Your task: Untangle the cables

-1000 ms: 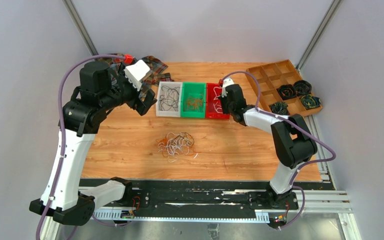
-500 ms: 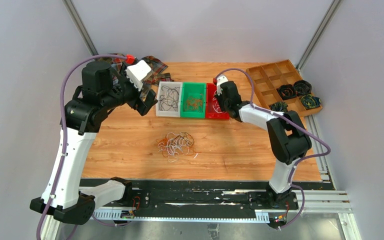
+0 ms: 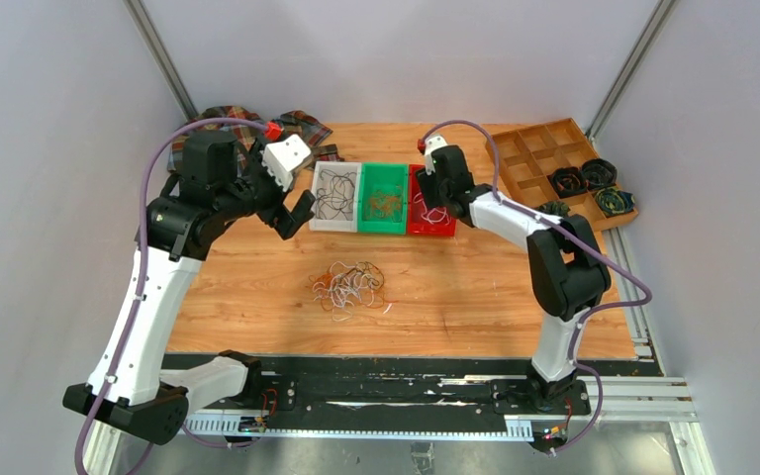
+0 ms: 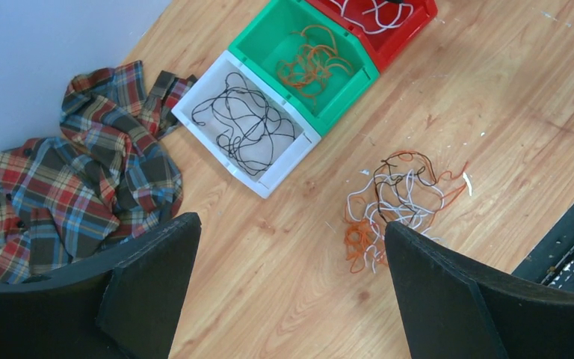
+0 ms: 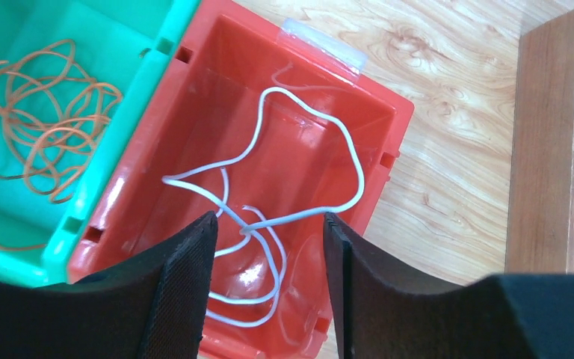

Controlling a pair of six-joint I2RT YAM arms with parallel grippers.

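- Wooden tabletop [image 3: 257,267] between pale walls; a crumpled plaid cloth [image 4: 82,187] lies far left.
- Your left tool [image 4: 288,247] hovers spread wide, empty.
- White plastic bin [image 4: 293,163] holds black wires [image 4: 243,123].
- Tangled bunch of thin cables [image 4: 396,202] lies mid-tabletop, apart from the bins.
- Green plastic bin [image 4: 347,101] holds orange wires [image 4: 314,60].
- Your right tool [image 5: 269,224] hangs, fingers parted, over the red plastic bin [image 5: 389,134] of white wires [image 5: 248,228].

A robotics lab cell: pale walls [image 3: 49,148], aluminium posts [image 3: 159,54] (one each side), wooden table [image 3: 475,297].
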